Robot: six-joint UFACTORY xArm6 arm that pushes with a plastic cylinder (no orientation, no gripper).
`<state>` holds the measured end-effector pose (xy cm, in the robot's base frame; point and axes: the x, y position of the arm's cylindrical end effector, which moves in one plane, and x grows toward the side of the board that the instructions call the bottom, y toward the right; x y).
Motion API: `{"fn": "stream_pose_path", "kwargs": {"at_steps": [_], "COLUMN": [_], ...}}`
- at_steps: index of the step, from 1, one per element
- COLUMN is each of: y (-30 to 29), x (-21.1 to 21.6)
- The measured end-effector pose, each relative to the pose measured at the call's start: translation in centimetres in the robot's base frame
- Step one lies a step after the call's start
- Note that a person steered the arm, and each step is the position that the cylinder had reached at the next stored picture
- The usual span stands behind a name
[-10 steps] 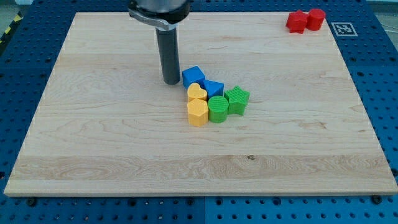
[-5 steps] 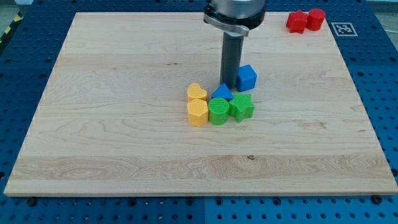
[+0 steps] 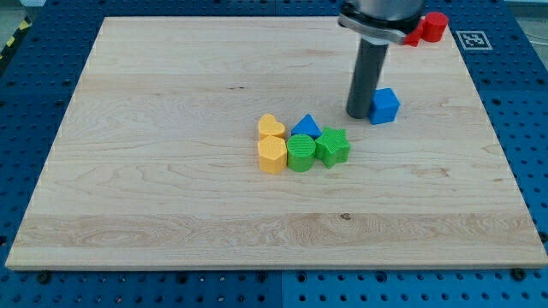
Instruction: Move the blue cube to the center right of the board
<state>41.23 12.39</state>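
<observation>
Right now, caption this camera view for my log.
My tip touches the blue cube on its left side.

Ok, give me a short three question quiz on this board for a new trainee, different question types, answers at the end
1. True or false: my tip sits on the view's left side of the blue cube, right next to it.
2. Multiple choice: which block lies nearest the blue triangular block? A) the green round block B) the red block C) the blue cube
3. Fill in: the two yellow blocks sit at the view's ____ end of the cluster.

Key: 1 true. 2 A. 3 left.
</observation>
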Motion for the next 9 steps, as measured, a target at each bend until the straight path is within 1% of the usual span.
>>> {"fn": "stream_pose_path", "kwargs": {"at_steps": [1, 2, 3, 5, 6, 7, 8, 9], "y": [0.3, 2.3, 4.6, 7.6, 6.3, 8.2, 9.6, 9.6], "x": [-1.0, -0.7, 1.0, 1.0, -1.3, -1.3, -0.3, 0.3]}}
